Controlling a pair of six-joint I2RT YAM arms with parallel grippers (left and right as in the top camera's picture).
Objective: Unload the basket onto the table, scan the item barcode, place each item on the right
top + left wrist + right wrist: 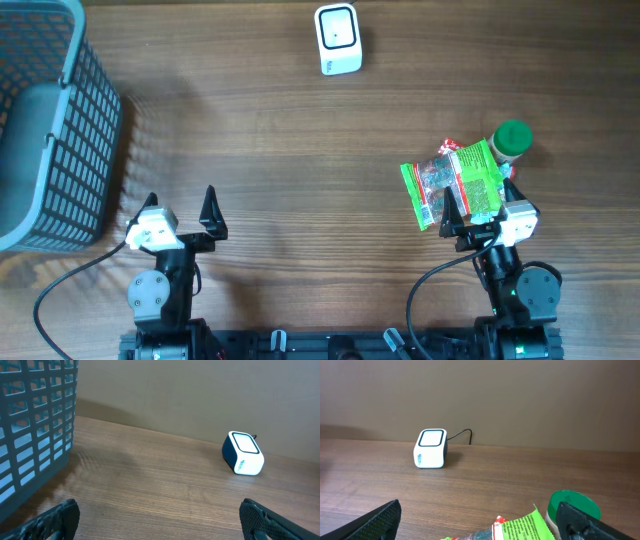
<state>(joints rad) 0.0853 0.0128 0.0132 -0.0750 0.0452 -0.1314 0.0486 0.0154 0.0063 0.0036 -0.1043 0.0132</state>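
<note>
From overhead, the left gripper (180,197) sits well above the bare wooden worktop (300,150) with its fingers spread wide and nothing between them. A grey mesh basket (60,130) stands ahead of it and off to its left. The right gripper (478,200) also has its fingers wide apart. The near end of a green snack packet (455,182) lies between them, flat on the worktop and not clamped. A green-lidded jar (512,140) stands just ahead and right of that gripper, touching the packet's far corner. The white barcode scanner (338,40) sits well ahead of both grippers, between them.

The left wrist view shows its two fingertips (62,519) far apart, with the basket (35,420) ahead-left and the scanner (243,453) ahead-right.

The right wrist view shows spread fingertips (385,519), with the packet (520,530) between them and the green lid (572,505) by the right finger. The scanner (431,448) is far ahead to the left.
</note>
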